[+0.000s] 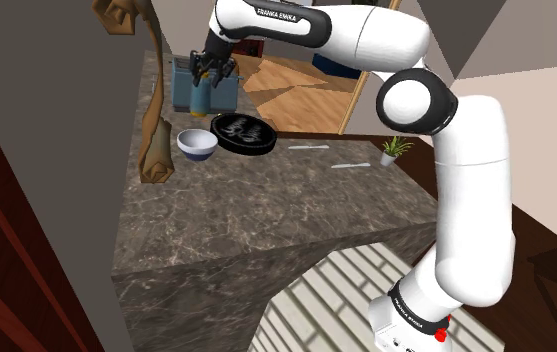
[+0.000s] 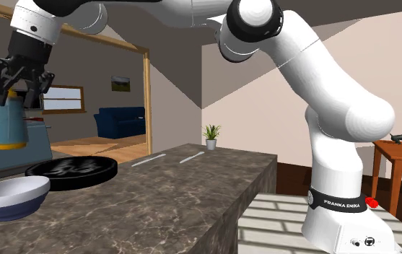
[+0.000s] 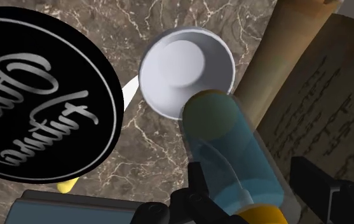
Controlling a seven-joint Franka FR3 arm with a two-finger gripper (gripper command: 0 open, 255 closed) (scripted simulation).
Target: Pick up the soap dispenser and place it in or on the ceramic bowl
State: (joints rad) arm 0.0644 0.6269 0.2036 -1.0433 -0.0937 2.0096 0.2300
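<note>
Gripper [image 2: 17, 88] clamps the dispenser [image 2: 9, 124] aloft. Released off-centre, it could clip the bowl [image 2: 11, 196] near the counter's [image 2: 192, 189] edge and topple.

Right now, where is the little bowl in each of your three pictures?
Shoulder view: the bowl sits at the far end of the counter, upper left of middle, just left of the black plate.
Second exterior view: bowl at the lower left corner, in front of the plate.
Wrist view: bowl lies just beyond the held soap dispenser, beside the plate.
Shared landmark: the black plate.
</note>
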